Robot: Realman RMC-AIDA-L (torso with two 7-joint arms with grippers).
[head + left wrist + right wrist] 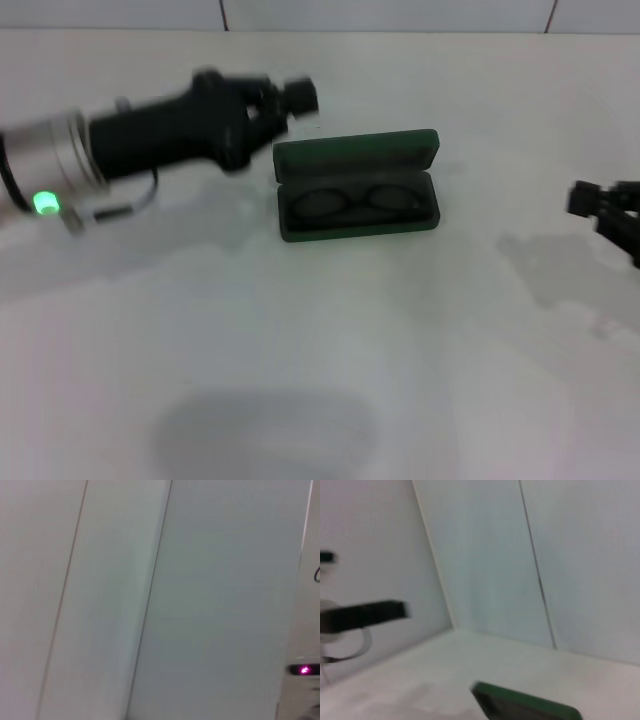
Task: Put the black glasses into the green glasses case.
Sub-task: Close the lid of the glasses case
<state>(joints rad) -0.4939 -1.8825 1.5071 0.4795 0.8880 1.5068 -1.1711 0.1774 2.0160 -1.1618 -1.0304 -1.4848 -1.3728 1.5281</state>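
Green glasses case (358,187): open on the white table (320,350), lid raised at the back.
Black glasses (362,201): lying inside the case, lenses side by side.
Left claw (296,97): above the table, just beside the case's left rear corner; grip state cannot be told.
Right claw (590,203): at the right edge, well apart from the case; grip state cannot be told.

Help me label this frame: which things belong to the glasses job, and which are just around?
Job:
- black glasses, lying inside the case
- green glasses case, lid open
- left gripper, beside the case's lid
- right gripper, off to the side

Around:
- white table
- tiled wall
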